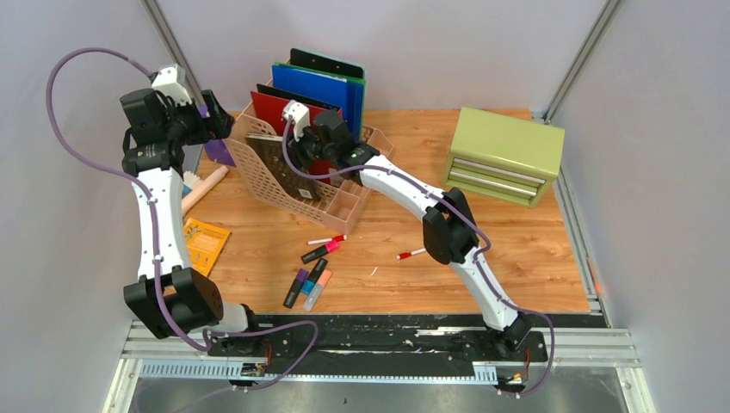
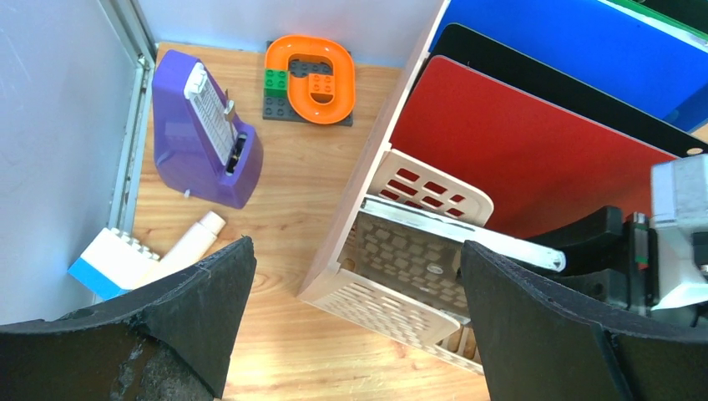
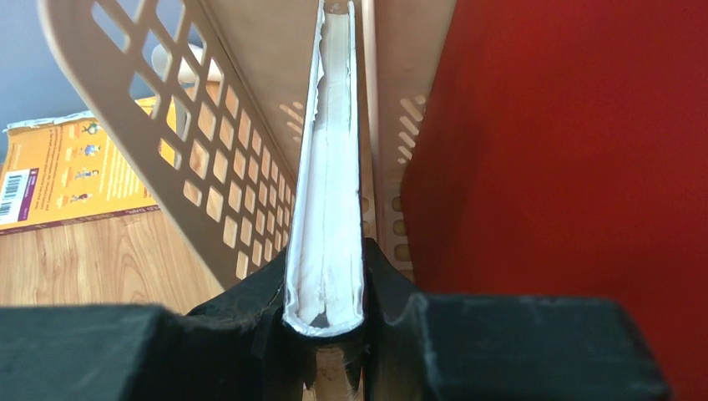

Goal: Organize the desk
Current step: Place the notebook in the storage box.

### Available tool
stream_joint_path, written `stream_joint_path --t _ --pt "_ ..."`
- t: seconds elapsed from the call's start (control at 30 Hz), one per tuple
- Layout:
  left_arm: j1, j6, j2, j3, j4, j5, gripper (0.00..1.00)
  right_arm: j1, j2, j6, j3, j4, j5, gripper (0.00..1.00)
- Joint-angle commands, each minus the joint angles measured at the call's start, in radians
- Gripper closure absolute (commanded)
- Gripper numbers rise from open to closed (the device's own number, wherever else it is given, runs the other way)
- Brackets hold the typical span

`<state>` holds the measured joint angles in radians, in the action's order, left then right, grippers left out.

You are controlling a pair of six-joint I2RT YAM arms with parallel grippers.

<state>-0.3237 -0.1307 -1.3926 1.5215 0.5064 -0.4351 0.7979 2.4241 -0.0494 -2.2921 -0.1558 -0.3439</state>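
A large rectangular worktop (image 1: 516,258) of light orange-brown wood grain is filling the view from above, with a black metal rail along its near edge where two white arms are standing.

The right tool (image 3: 326,284) is reaching into a beige perforated plastic file rack (image 1: 284,176) at the back centre. It is pinching a thin book with white pages and a dark cover (image 3: 330,167), its jaws narrow and pressing both covers. The book is standing upright in a rack slot, just beside a red flat folder (image 3: 568,167).

The left tool (image 2: 351,317) is hovering with jaws wide and holding nothing, above the rack's left end. Near it, a purple wedge-shaped plastic object (image 2: 188,134) is sitting at the back left corner.

Several coloured markers (image 1: 310,280) are lying loose in front of the rack. A pale green metal drawer cabinet (image 1: 504,155) is sitting at the back right.
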Motion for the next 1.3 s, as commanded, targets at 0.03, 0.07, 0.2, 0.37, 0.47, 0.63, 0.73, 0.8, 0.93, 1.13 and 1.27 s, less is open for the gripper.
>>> stream_joint_path --t 0.03,0.07,0.2,0.37,0.47,0.63,0.73,0.8,0.93,1.13,1.27 --pt "-0.013 0.024 0.047 0.004 -0.015 -0.004 0.0 0.009 -0.023 0.021 0.028 0.159 0.024 0.98" --pt "-0.015 0.024 0.048 0.003 -0.015 -0.006 0.0 0.009 -0.03 0.02 0.037 0.16 0.021 0.95" --pt "-0.018 0.028 0.05 -0.005 -0.018 -0.01 0.0 0.009 -0.054 -0.005 0.07 0.114 0.017 0.76" --pt "-0.02 0.027 0.052 -0.015 -0.019 -0.023 0.0 0.009 -0.08 -0.067 0.104 0.112 0.034 0.62" --pt "-0.021 0.033 0.057 -0.021 -0.017 -0.026 0.0 0.008 -0.101 -0.099 0.133 0.113 0.038 0.56" --pt "-0.022 0.043 0.063 -0.03 -0.011 -0.026 0.0 0.008 -0.13 -0.128 0.169 0.106 0.037 0.5" --pt "-0.021 0.047 0.066 -0.03 -0.006 -0.03 0.0 0.006 -0.141 -0.146 0.175 0.104 0.041 0.5" --pt "-0.021 0.053 0.068 -0.027 0.002 -0.028 0.0 0.006 -0.147 -0.156 0.177 0.103 0.043 0.5" --pt "-0.024 0.088 0.078 -0.017 0.034 -0.011 0.0 0.003 -0.168 -0.181 0.18 0.097 0.05 0.42" --pt "-0.029 0.205 0.1 -0.005 0.144 0.05 0.0 0.001 -0.215 -0.231 0.188 0.068 0.042 0.31" --pt "-0.044 0.313 0.128 -0.04 0.235 0.114 0.0 0.001 -0.257 -0.25 0.181 0.021 0.013 0.27"
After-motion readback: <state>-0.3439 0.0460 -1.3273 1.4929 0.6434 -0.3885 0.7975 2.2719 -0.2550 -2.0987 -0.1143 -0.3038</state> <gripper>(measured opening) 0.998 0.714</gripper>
